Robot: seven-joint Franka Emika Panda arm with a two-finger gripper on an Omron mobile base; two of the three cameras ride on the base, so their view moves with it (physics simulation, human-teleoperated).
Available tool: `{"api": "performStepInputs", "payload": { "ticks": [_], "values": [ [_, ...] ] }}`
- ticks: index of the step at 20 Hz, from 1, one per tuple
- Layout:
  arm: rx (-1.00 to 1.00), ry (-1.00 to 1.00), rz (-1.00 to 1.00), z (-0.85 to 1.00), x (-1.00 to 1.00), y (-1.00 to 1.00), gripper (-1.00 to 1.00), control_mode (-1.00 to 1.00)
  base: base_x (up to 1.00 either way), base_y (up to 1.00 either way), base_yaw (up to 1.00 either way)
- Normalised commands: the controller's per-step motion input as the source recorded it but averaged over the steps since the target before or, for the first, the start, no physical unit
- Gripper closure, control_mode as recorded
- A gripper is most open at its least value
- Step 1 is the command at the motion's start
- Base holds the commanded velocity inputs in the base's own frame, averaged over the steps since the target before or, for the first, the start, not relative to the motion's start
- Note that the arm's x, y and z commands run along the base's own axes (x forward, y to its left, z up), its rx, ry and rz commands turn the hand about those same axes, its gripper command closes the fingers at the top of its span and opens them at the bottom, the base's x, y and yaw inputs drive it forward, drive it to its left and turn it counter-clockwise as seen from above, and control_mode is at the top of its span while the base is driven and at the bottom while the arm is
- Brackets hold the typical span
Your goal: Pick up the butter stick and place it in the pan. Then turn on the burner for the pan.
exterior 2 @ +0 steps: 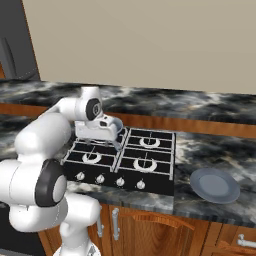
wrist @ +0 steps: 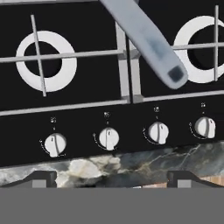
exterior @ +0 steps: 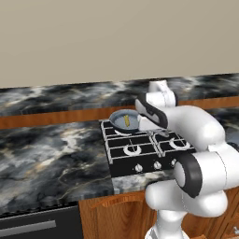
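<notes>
The marbled tabletop (exterior: pixel 46 154) carries a black cooktop (exterior 2: pixel 162 182). On its rear burner (exterior: pixel 122 130), the one farthest from the arm's side, sits the pan (exterior: pixel 125 120) with the butter stick (exterior: pixel 127 121) already lying inside. So the next job is likely the knobs (wrist: pixel 108 138), a row along the cooktop's front edge, just ahead of the hand (wrist: pixel 111 177), which is wide open and empty. The pan's handle (wrist: pixel 146 41) slants across above them. A grey plate (exterior 2: pixel 215 185) lies well apart.
</notes>
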Motion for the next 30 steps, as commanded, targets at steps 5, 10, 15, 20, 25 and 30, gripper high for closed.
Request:
{"api": "performStepInputs", "payload": {
  "ticks": [5,10,15,20,25,30],
  "values": [
    [0.02,-0.11,0.15,-0.09,-0.08,-0.14,-1.0,-1.0,0.0,0.0,0.0],
    [0.07,-0.04,0.13,-0.02,-0.19,-0.01,-1.0,-1.0,0.0,0.0,0.0],
    [0.02,0.0,0.05,0.0,-0.14,0.0,-1.0,-1.0,0.0,0.0,0.0],
    [0.0,0.0,0.0,-0.04,-0.26,0.0,-1.0,-1.0,0.0,0.0,0.0],
    [0.0,0.0,0.0,-0.06,-0.25,0.0,-1.0,-1.0,0.0,0.0,0.0],
    [0.0,0.0,0.0,-0.02,-0.04,0.0,-1.0,-1.0,0.0,0.0,0.0]
  ]
}}
